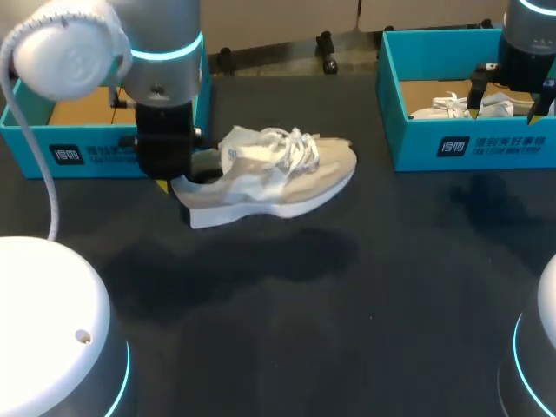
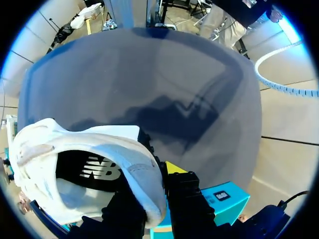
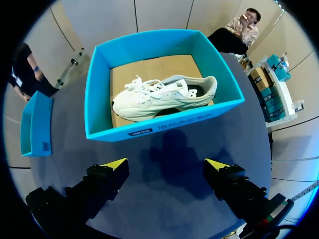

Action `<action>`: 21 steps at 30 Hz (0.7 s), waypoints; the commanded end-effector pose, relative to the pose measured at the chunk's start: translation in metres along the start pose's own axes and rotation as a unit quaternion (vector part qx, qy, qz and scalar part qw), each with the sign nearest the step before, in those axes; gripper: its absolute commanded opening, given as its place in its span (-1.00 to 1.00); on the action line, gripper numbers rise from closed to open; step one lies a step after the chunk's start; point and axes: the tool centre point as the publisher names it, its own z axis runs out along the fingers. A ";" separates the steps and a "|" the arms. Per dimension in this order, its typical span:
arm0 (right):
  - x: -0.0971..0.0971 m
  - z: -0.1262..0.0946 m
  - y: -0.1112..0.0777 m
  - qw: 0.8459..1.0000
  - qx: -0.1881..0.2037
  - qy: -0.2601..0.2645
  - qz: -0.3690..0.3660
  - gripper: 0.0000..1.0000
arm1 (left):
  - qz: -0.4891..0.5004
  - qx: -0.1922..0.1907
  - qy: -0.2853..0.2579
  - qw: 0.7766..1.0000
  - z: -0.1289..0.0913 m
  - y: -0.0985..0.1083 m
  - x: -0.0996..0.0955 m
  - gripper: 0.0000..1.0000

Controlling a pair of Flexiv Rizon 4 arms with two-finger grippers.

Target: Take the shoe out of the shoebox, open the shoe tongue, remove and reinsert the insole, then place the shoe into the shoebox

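Observation:
A beige-and-white shoe (image 1: pixel 278 178) with white laces hangs a little above the dark table, casting a shadow below it. My left gripper (image 1: pixel 174 184) is shut on its heel collar. In the left wrist view one finger is inside the shoe (image 2: pixel 134 149) and the other outside, and the black insole (image 2: pixel 94 172) shows within. The left gripper (image 2: pixel 155 191) pinches the heel wall. My right gripper (image 1: pixel 510 102) hovers open over the right blue shoebox (image 1: pixel 469 143). In the right wrist view that gripper (image 3: pixel 167 164) stands wide open and holds nothing.
A second white shoe (image 3: pixel 164 94) lies inside the right shoebox (image 3: pixel 164 124). An open blue shoebox (image 1: pixel 87 143) stands at the back left, just behind my left arm. The dark tabletop (image 1: pixel 347 330) stretches to the front.

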 end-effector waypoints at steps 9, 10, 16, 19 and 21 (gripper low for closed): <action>0.000 0.000 -0.001 1.000 -0.001 0.001 0.001 1.00 | -0.005 -0.008 0.026 1.000 0.054 -0.021 -0.028 -1.00; 0.000 0.000 -0.001 1.000 -0.001 0.001 0.001 1.00 | -0.002 -0.009 0.032 0.999 0.058 -0.022 -0.030 -1.00; 0.000 0.000 -0.001 1.000 -0.001 0.001 0.001 1.00 | -0.001 -0.017 0.040 0.999 0.081 -0.024 -0.039 -1.00; 0.000 0.000 -0.001 1.000 -0.001 0.001 0.001 1.00 | 0.003 -0.016 0.040 0.999 0.089 -0.024 -0.042 -1.00; 0.000 0.000 -0.001 1.000 -0.001 0.001 0.001 1.00 | 0.010 -0.013 0.041 0.999 0.094 -0.025 -0.045 -1.00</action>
